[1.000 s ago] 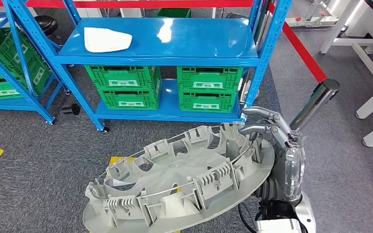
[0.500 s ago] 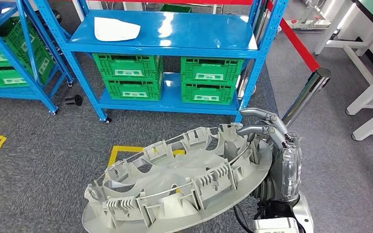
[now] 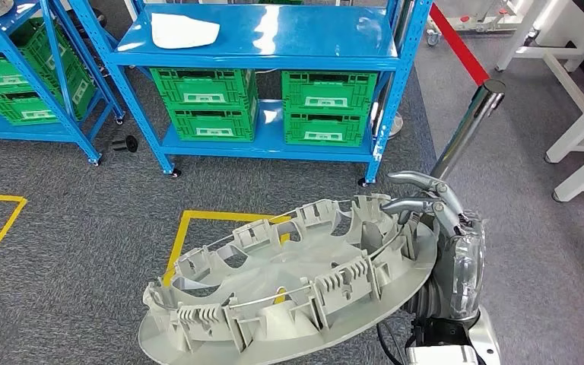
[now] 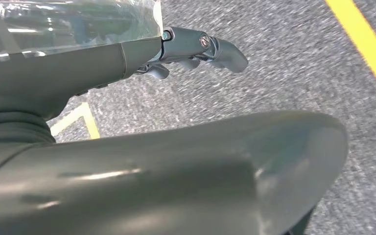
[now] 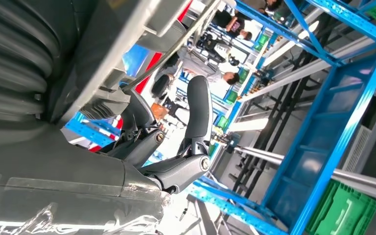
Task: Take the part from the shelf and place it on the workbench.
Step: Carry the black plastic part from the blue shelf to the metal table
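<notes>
The part (image 3: 289, 281) is a large round grey wheel cover with ribbed clips around its rim, carried low in front of me and tilted over the carpet. My right hand (image 3: 426, 201) grips its far right rim, fingers curled over the edge. The right wrist view shows that hand (image 5: 176, 147) closed against the part's rim (image 5: 127, 44). In the left wrist view my left hand (image 4: 196, 46) has its fingers stretched out above the carpet, with nothing between them and the thumb. In the head view the part covers the left arm.
The blue shelf (image 3: 274, 38) stands ahead with a white piece (image 3: 184, 30) on its deck and green crates (image 3: 327, 106) below. A chrome post (image 3: 468, 129) with a red belt (image 3: 452, 38) is at right. White bench legs (image 3: 578, 129) stand far right. Yellow tape (image 3: 198, 220) marks the floor.
The whole picture has shifted: the shelf now sits higher and farther off, and more carpet and yellow tape show, so the camera moved. The right hand's grip on the part is unchanged.
</notes>
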{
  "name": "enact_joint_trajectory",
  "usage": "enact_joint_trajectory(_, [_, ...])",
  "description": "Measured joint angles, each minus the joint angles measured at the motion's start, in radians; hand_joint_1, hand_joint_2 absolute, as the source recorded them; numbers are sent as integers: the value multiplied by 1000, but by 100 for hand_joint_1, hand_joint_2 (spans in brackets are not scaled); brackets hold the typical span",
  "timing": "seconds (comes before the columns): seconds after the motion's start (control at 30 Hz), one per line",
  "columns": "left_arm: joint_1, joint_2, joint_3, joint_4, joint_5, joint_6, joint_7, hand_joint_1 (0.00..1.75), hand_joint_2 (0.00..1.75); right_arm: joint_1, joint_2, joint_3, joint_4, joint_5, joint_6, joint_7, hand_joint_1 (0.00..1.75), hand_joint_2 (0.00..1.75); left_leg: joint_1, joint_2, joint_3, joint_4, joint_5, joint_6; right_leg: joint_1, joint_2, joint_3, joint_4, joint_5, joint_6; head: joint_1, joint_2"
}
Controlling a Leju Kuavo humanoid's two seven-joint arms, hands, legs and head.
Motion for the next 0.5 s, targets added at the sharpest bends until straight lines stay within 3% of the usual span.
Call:
enact_joint_trajectory(0.03, [0,0,0,0,-1,0,0,0,175,0,0,0,0,0,0,0,175,175,2,0,-13,66,-48,-4,0,0,-14,3,9,-2,-6,0])
enact_joint_trajectory(0.07, [-1,0,0,0,-2,0,1,0,175,0,0,0,0,0,0,1,175,175,3,0,-22,129,-78,-6,0,-1,-29,8,18,-2,-11,0])
enact_joint_trajectory(0.1, [-1,0,0,0,-3,0,1,0,175,0,0,0,0,0,0,2,175,175,4,0,-20,171,-82,-8,0,-1,-46,14,27,-1,-14,0])
enact_joint_trajectory(0.13, [-1,0,0,0,-3,0,2,0,175,0,0,0,0,0,0,3,175,175,5,0,-3,182,-64,-9,-1,-1,-64,21,35,1,-18,0])
enact_joint_trajectory(0.2, [-2,1,0,0,-5,1,2,0,175,0,0,0,0,8,1,6,175,175,5,2,77,102,-15,-8,-1,-1,-98,36,49,6,-22,0])
enact_joint_trajectory(0.27, [-7,0,0,0,-7,1,8,0,175,1,0,0,-1,35,6,17,175,175,2,13,171,-36,-23,-1,1,-5,-119,47,60,15,-25,0])
enact_joint_trajectory(0.3, [-11,0,-1,0,-7,0,12,0,175,1,-1,0,-1,55,11,24,175,175,-1,17,198,-84,-37,6,3,-9,-124,49,66,21,-25,0])
enact_joint_trajectory(0.33, [-14,0,-1,0,-8,-1,17,0,175,0,-1,0,-1,74,16,32,175,175,-5,18,208,-111,-48,15,3,-15,-126,49,72,27,-25,0])
enact_joint_trajectory(0.4, [-15,0,-1,0,-8,-2,24,0,175,0,-2,0,-1,100,22,43,175,175,-6,10,201,-120,-38,33,0,-22,-128,49,76,40,-24,0])
enact_joint_trajectory(0.43, [-14,0,-1,0,-8,-3,27,0,175,0,-2,0,-1,106,23,48,175,175,-4,5,198,-121,-30,41,-1,-18,-134,64,61,46,-22,0])
enact_joint_trajectory(0.5, [-14,0,-2,0,-8,-4,29,0,175,0,-4,0,-1,110,25,54,175,175,-2,-4,189,-123,-14,52,-3,-3,-168,154,-7,55,-14,0])
